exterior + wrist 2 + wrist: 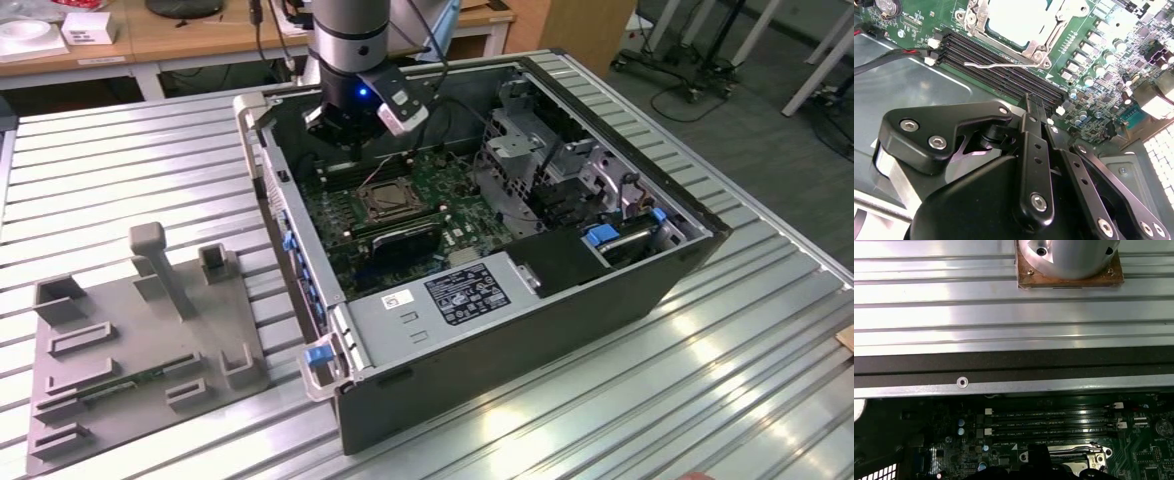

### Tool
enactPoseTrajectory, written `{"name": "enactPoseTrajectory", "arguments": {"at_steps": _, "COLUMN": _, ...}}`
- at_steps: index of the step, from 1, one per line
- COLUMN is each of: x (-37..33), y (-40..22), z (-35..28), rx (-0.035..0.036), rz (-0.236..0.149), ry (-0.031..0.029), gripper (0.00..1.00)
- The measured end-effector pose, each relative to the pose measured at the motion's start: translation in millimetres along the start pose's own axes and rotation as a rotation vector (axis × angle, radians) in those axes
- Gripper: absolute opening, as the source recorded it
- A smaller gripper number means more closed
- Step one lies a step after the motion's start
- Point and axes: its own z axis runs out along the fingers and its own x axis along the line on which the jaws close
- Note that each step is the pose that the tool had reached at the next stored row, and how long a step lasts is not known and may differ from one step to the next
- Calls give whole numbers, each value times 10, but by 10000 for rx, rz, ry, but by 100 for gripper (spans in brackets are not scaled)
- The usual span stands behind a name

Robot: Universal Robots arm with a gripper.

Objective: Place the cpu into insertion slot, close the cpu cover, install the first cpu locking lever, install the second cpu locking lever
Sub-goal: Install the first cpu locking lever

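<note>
Black jaws of the gripper stand pressed together with nothing between them, low centre in the second wrist view, tips just short of the memory slots. Just past those slots, toward the upper middle of that frame, a thin wire lever lies along the near edge of the slot. Its free end seems to float a little above the board, so I judge it not yet hooked down, though that is not certain. Behind it the cpu shows pale and flat inside the slot, with the cover lying closed over its edges. Seating and covering look done; the levers look left to do. The second lever I cannot make out. In the exterior view the arm hangs at upper centre over the open case
</note>
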Motion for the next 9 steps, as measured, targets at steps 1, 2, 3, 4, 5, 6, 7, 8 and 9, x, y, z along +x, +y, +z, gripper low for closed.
{"name": "enactPoseTrajectory", "arguments": {"at_steps": 1, "x": -5, "y": -1, "z": 3, "rx": 0, "rz": -2, "ry": 1, "gripper": 11}}
{"name": "enactPoseTrajectory", "arguments": {"at_steps": 2, "x": -24, "y": -7, "z": 35, "rx": -39, "rz": 4, "ry": 1, "gripper": 11}}
{"name": "enactPoseTrajectory", "arguments": {"at_steps": 3, "x": -29, "y": -7, "z": 46, "rx": -50, "rz": 5, "ry": 2, "gripper": 11}}
{"name": "enactPoseTrajectory", "arguments": {"at_steps": 4, "x": -37, "y": -5, "z": 55, "rx": -53, "rz": 6, "ry": 4, "gripper": 11}}
{"name": "enactPoseTrajectory", "arguments": {"at_steps": 5, "x": -53, "y": 0, "z": 73, "rx": -56, "rz": 6, "ry": 3, "gripper": 11}}
{"name": "enactPoseTrajectory", "arguments": {"at_steps": 6, "x": -60, "y": 1, "z": 82, "rx": -57, "rz": 7, "ry": 3, "gripper": 11}}
{"name": "enactPoseTrajectory", "arguments": {"at_steps": 7, "x": -70, "y": 5, "z": 92, "rx": -56, "rz": 6, "ry": 3, "gripper": 11}}
{"name": "enactPoseTrajectory", "arguments": {"at_steps": 8, "x": -84, "y": 8, "z": 100, "rx": -55, "rz": 7, "ry": 4, "gripper": 11}}
{"name": "enactPoseTrajectory", "arguments": {"at_steps": 9, "x": -98, "y": 12, "z": 108, "rx": -56, "rz": 6, "ry": 3, "gripper": 11}}
